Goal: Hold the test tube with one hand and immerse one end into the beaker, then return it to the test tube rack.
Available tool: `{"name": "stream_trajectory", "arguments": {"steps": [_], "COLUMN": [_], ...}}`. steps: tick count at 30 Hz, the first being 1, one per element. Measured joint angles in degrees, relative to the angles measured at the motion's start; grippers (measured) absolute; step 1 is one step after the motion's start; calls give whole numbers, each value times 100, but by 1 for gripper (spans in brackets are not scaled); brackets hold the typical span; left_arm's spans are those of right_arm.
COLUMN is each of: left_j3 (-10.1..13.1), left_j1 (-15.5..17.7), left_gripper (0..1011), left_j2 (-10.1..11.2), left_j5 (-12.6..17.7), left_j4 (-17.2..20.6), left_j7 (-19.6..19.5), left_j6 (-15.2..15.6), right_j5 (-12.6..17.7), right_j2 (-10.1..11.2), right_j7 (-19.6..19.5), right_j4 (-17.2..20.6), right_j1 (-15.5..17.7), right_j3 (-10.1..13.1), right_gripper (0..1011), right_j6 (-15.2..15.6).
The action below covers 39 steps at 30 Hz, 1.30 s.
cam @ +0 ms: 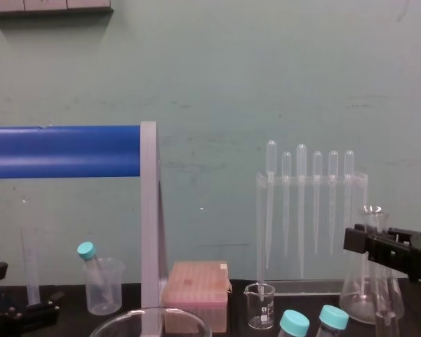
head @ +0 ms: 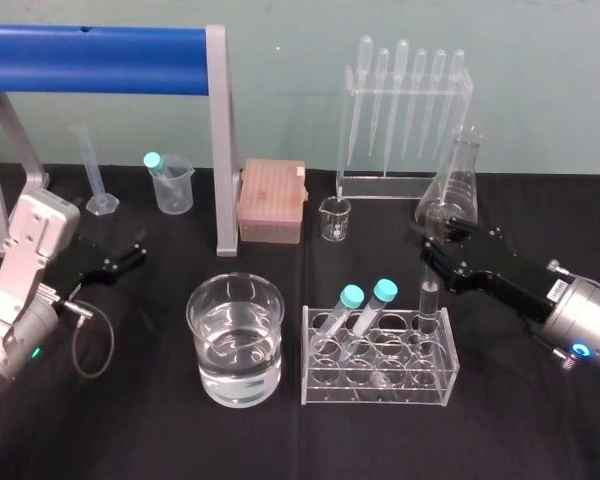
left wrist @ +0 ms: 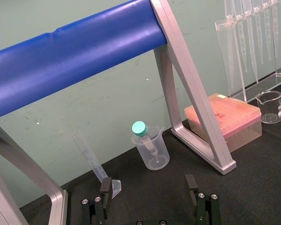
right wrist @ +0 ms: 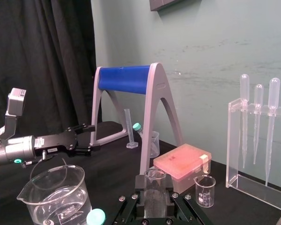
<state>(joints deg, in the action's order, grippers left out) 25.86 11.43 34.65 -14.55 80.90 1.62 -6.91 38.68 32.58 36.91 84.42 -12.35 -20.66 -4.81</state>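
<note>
Head view, right arm at work.

- The matte black right gripper (head: 438, 250) lay in from the right edge toward the centre, its tip around the tube, just below its mouth in the frame. It gripped the glass. In the right wrist view the tube's rim sat dead centre before it.
- The black left gripper (head: 130, 255) was at the left edge at mid-height, parked. It was spread wide and held nothing.
- The clear acrylic test tube rack (head: 380, 392) stood right of centre in the lower frame.
- The wide clear glass beaker (head: 208, 360) stood at lower centre, just beside the rack's left end but apart from it. It was roughly half full of clear liquid.
- The long slim clear glass test tube (head: 430, 305) stood upright in a back hole at the rack's right end.
- Two short teal-capped tubes (head: 352, 296) leaned in back holes, between the test tube and the beaker.

Judgement: the step in hand looked like letting go of the tube, now back in the rack. For such a dip, from the start:

- Grip below the rim, centred, firm enough for slick glass but not crushing.
- Draw straight up along the tube's axis until its foot clears the rack's top plate. Sideways pull sooner would likely drag or tip the rack.
- The way to the beaker crosses the teal caps, so carry the tube high over them.
- Lower it mid-beaker, clear of the thin rim.
</note>
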Motion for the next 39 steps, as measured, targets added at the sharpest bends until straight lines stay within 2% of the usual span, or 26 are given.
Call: {"name": "stream_trajectory", "arguments": {"steps": [13,20,23,26,28,33,34,38,39], "left_j3": [0,0,0,0,0,0,0,0,0], "left_j1": [0,0,0,0,0,0,0,0,0], "left_gripper": [1000,1000,1000,1000,1000,1000,1000,1000,1000], "left_j2": [0,0,0,0,0,0,0,0,0], "left_j5": [0,0,0,0,0,0,0,0,0], "left_j4": [0,0,0,0,0,0,0,0,0], "left_j7": [0,0,0,0,0,0,0,0,0], "left_j6": [0,0,0,0,0,0,0,0,0], "right_j5": [15,22,24,26,28,31,31,31,31], "right_j2": [4,4,4,4,4,4,4,4,4], "right_j7": [-11,-13,-13,-13,-12,-12,-12,-12,-12], "right_j4": [24,31,32,33,34,38,38,38,38], "right_j1": [13,17,18,19,21,21,21,21,21], "right_j3": [20,25,27,28,29,32,32,32,32], "right_gripper": [239,409,550,609,691,820,875,941,985], "right_j6": [-18,-25,-28,-29,-31,-33,-34,-33,-33]}}
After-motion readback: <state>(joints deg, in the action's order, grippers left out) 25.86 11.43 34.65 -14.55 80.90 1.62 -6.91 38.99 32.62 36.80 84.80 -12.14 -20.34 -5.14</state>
